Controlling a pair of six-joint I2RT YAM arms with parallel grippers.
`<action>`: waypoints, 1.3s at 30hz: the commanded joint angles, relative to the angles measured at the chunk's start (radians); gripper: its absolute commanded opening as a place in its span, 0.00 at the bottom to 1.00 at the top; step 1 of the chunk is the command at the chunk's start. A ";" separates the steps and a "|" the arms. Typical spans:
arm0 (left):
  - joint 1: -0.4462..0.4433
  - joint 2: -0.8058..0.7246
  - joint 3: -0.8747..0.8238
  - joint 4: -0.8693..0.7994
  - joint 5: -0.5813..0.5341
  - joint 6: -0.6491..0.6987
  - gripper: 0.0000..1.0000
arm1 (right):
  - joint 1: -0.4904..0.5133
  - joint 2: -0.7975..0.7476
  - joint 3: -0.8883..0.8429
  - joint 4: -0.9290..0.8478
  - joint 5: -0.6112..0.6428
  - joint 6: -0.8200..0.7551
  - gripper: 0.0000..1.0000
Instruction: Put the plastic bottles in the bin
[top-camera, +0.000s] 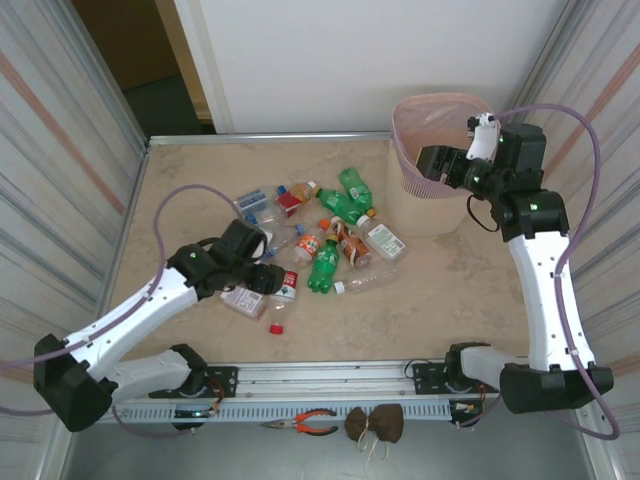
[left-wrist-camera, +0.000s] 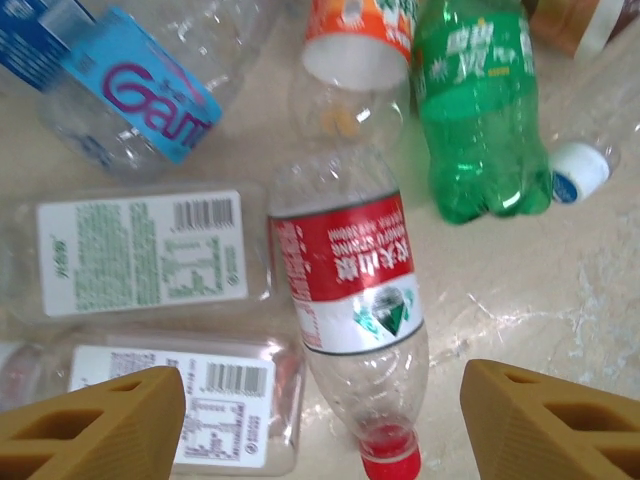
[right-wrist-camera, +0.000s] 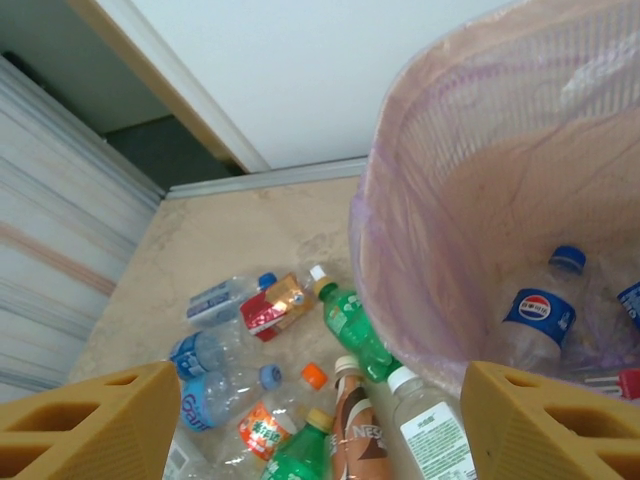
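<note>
Plastic bottles (top-camera: 325, 265) lie strewn at eight o'clock from the bin (top-camera: 425, 210), so the left tool (left-wrist-camera: 320, 370), released, moves over a red-labelled bottle (left-wrist-camera: 350, 290) to grip it, while the right tool (right-wrist-camera: 320, 368) hangs released over the bin's rim.

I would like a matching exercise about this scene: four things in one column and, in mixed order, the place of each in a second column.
Things
1. Pepsi bottle
2. red-labelled bottle
3. pliers
4. Nescafé bottle

Places
A. on the table, below the open fingers of the left gripper
B. on the grey ledge in front of the arm bases
C. inside the bin
D. on the table, just outside the bin's wall

Pairs: 1-C, 2-A, 3-B, 4-D
</note>
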 joint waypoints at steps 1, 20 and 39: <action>-0.089 0.011 -0.043 -0.070 -0.077 -0.169 0.72 | 0.004 -0.048 -0.034 0.043 -0.035 0.023 0.73; -0.342 0.190 -0.259 0.155 -0.044 -0.453 0.58 | 0.001 -0.086 -0.120 0.040 -0.058 0.022 0.73; -0.351 0.219 -0.266 0.162 -0.055 -0.505 0.32 | -0.007 -0.091 -0.135 0.047 -0.101 0.008 0.73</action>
